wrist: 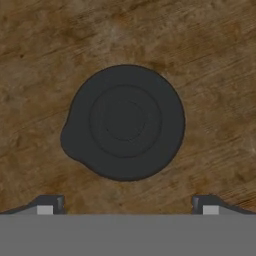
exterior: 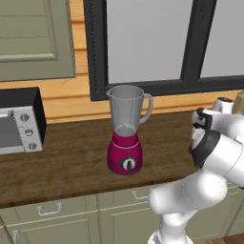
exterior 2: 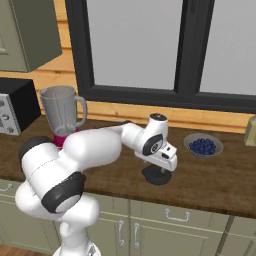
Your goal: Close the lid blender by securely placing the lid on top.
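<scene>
The blender [exterior: 125,153] stands on the wooden counter, with a magenta base, a front dial and a clear grey jar [exterior 2: 62,111] whose mouth is uncovered. The black round lid [wrist: 125,122] lies flat on the counter to the blender's right, also seen in the right base view as the lid [exterior 2: 156,176]. My gripper [exterior 2: 161,168] hangs straight over the lid, a short way above it. In the hand view the gripper [wrist: 127,207] is open, its fingertips [wrist: 47,206] spread less wide than the lid, with nothing between them.
A grey toaster oven [exterior: 20,121] sits at the counter's left end. A bowl of blue berries [exterior 2: 202,145] stands right of the lid. A pale object [exterior 2: 251,131] is at the far right edge. A dark-framed window runs behind the counter [exterior: 71,162].
</scene>
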Robot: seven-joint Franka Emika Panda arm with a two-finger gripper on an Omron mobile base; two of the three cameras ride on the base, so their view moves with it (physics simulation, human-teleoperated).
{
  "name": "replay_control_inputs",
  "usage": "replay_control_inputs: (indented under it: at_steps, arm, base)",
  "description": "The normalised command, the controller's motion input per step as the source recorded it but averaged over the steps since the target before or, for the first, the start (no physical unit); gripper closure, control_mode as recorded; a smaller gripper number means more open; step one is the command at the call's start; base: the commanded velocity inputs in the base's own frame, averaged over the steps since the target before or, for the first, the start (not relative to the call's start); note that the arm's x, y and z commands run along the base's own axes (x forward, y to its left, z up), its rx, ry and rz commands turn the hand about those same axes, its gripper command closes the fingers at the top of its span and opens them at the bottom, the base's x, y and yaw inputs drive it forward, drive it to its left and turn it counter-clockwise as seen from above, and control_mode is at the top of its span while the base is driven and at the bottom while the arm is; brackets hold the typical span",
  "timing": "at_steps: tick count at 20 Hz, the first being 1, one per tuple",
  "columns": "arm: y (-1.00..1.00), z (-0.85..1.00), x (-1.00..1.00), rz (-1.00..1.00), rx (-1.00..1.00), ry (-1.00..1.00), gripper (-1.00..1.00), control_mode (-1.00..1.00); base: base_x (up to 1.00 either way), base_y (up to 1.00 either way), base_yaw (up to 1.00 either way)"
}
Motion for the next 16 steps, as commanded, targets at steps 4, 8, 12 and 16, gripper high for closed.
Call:
replay_control_inputs:
  at_steps: [4, 8, 12, 16]
  arm:
    - [0.0, -0.35, 0.25, 0.01, 0.0, 0.0, -1.0, -1.0]
    - [-0.02, -0.37, 0.25, 0.01, 0.0, 0.0, -1.0, -1.0]
    - [-0.09, -0.31, 0.23, 0.0, 0.0, 0.0, -1.0, -1.0]
    - [-0.1, -0.28, 0.24, 0.0, 0.0, 0.0, -1.0, -1.0]
  base:
    - [0.0, 0.0, 0.0]
    - [0.0, 0.0, 0.0]
    - [0.0, 0.0, 0.0]
    - [0.0, 0.0, 0.0]
